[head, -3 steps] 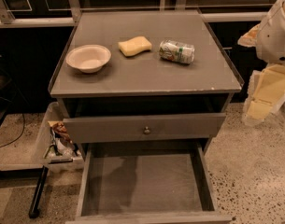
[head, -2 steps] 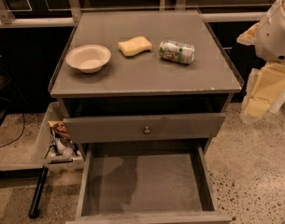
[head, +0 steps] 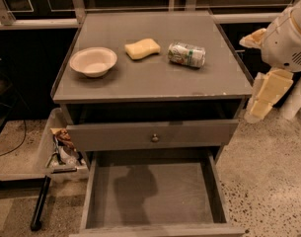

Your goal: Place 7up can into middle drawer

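So the biggest thing here is the grey desk [head: 155, 80], seen from above and a bit in front. Under its top there's a dark open gap, then a closed grey drawer front [head: 199, 132]. Below that the middle drawer [head: 184, 196] is pulled all the way out toward the camera. It's a shallow grey box with low side walls, and the only thing on its floor is a dark shadow on the left half.

The robot's white arm [head: 288, 38] is off to the right of the desk, past its right edge. The cream-coloured gripper [head: 262, 102] hangs down from it beside the desk's front right corner, over the speckled floor [head: 268, 172]. It's holding nothing and touching nothing, and it's spread wide open.

On the floor to the left of the desk there's a pale plastic bin [head: 41, 147] with some clutter inside, just beside the drawers.

On the desk top, left to right in a loose row – a white bowl [head: 93, 61], a yellow sponge [head: 142, 48], then the 7up can [head: 186, 54]. The can lies on its side just right of the sponge, close but not touching, well apart from the gripper and nowhere near the drawer.

Smallest bit – the little round metal knob [head: 154, 138] in the middle of the drawer front
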`<state>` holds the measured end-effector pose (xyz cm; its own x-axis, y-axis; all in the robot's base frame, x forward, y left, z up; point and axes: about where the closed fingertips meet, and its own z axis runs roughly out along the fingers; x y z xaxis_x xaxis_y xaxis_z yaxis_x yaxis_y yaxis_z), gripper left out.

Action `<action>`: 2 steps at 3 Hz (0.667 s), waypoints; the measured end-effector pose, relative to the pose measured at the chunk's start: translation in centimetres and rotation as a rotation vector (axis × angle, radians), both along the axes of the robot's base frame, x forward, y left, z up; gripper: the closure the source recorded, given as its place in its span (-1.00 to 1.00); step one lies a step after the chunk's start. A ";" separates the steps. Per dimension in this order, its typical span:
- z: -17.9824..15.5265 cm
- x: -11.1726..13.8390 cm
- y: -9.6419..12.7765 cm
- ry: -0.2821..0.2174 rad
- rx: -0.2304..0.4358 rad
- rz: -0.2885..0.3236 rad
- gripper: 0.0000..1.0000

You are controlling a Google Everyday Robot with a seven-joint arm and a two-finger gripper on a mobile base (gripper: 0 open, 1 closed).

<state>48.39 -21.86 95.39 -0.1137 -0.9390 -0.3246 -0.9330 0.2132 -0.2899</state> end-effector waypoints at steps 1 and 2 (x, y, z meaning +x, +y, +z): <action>-2.0 3.5 -0.8 -0.053 0.026 0.059 -1.00; -2.0 3.5 -0.8 -0.053 0.026 0.059 -1.00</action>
